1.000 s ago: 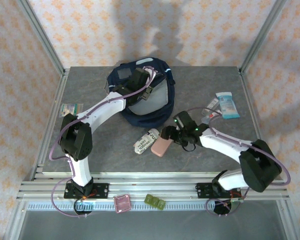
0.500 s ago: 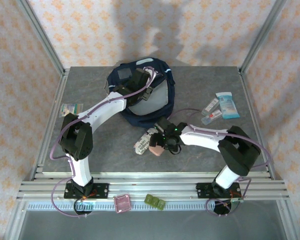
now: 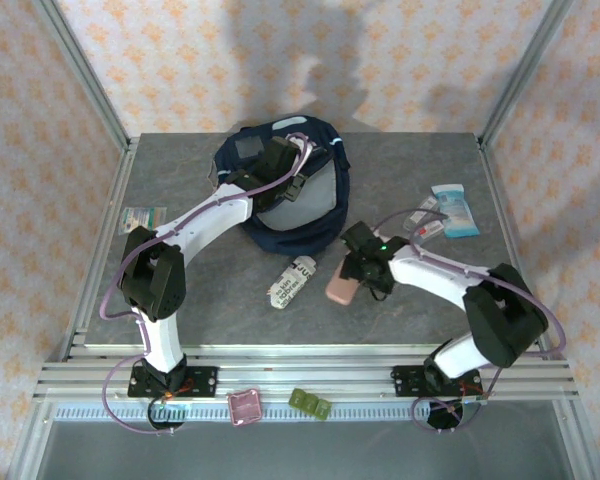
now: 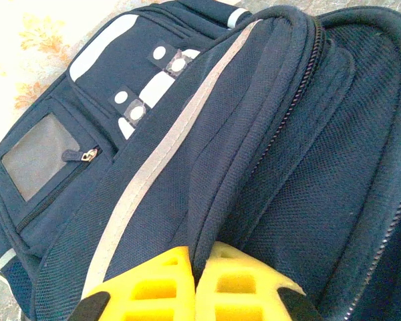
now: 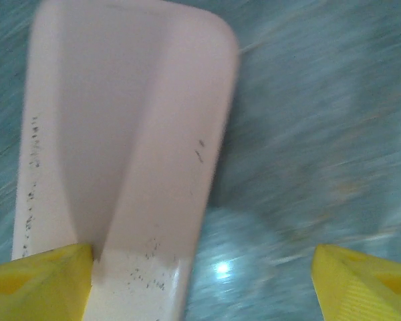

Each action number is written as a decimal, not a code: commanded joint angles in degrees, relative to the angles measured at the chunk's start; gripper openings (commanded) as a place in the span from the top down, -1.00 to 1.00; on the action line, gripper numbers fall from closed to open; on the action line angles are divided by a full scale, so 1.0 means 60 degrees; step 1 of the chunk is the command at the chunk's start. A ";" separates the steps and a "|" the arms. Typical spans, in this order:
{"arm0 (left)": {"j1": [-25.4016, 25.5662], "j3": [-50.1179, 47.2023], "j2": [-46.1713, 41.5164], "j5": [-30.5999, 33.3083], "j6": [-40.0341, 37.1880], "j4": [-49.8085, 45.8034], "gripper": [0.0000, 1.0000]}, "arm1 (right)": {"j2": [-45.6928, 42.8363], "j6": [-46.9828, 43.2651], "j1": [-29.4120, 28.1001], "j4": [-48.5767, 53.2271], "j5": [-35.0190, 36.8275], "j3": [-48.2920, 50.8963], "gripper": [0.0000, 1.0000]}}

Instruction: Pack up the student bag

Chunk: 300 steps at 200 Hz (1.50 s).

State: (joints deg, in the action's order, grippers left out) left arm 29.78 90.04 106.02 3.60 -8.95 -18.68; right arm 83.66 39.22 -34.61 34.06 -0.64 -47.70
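Left wrist view: my left fingers (image 4: 187,271) are pinched fully together on a fold of navy cloth at the rim of the student bag (image 4: 100,100). The bag's mouth gapes just to their right, showing dark mesh lining. Its grey stripe and clear-window pocket lie to their left.

In the top view my right fingers (image 3: 356,280) stand spread wide and move a pink case (image 5: 120,134) along with them. One finger sits at its far end. The other finger is well apart from the case, with bare surface in the gap. A white printed packet (image 3: 292,282) lies near the case, on the side away from these fingers. A blue packet (image 3: 454,210) sits well off toward the far right.

The bench is grey and speckled, fenced by an aluminium frame (image 3: 85,72) and walls (image 3: 180,60) papered with orange flowers.

My left arm stretches forward and inward to the bag at the far middle. My right arm folds at the elbow, with the forearm pointing inward.
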 commanded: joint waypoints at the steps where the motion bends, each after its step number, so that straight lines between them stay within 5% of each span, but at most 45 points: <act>1: 0.0011 -0.0021 -0.0209 0.0045 0.0304 0.0504 1.00 | -0.0525 -0.0458 0.0143 0.0723 0.0717 0.0032 -0.69; 43: 0.0011 0.0059 -0.0150 -0.0011 0.0364 0.0436 1.00 | -0.0917 -0.0018 0.0143 0.0091 -0.0601 -0.0248 -0.82; 72: 0.0005 0.0085 -0.0165 -0.0057 0.0418 0.0417 1.00 | -0.0507 0.0172 0.0143 0.0321 0.0121 0.0040 -0.83; 148: 0.0020 0.0616 -0.0144 -0.0082 0.0582 0.0294 1.00 | 0.0302 0.0665 -0.0735 -0.0670 -0.0563 0.0879 -0.81; 167: 0.0026 0.0651 -0.0149 -0.0010 0.0598 0.0285 1.00 | 0.0524 0.0765 -0.0735 -0.0919 -0.0511 0.1142 -0.65; 187: 0.0023 0.0554 -0.0286 0.0089 0.0656 0.0389 1.00 | 0.0344 0.0790 -0.0746 -0.0899 -0.0304 0.1134 -0.19; 213: 0.0029 0.0501 -0.0565 0.0183 0.0671 0.0505 1.00 | -0.0468 0.0481 -0.0750 -0.0373 0.0331 0.0632 0.12; 256: 0.0021 0.0577 -0.0840 0.0332 0.0617 0.0478 1.00 | -0.1407 -0.1204 -0.0790 -0.0280 0.0173 -0.0677 0.25; 300: 0.0015 0.0676 -0.0882 0.0581 0.0616 0.0432 1.00 | 0.0133 -0.3113 -0.0941 -0.1200 -0.1041 -0.2384 0.25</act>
State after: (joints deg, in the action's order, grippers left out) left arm 29.78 90.72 105.78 3.95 -6.85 -19.09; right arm 79.15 29.32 -39.46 31.27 -3.53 -56.71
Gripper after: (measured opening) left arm 0.046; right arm 0.564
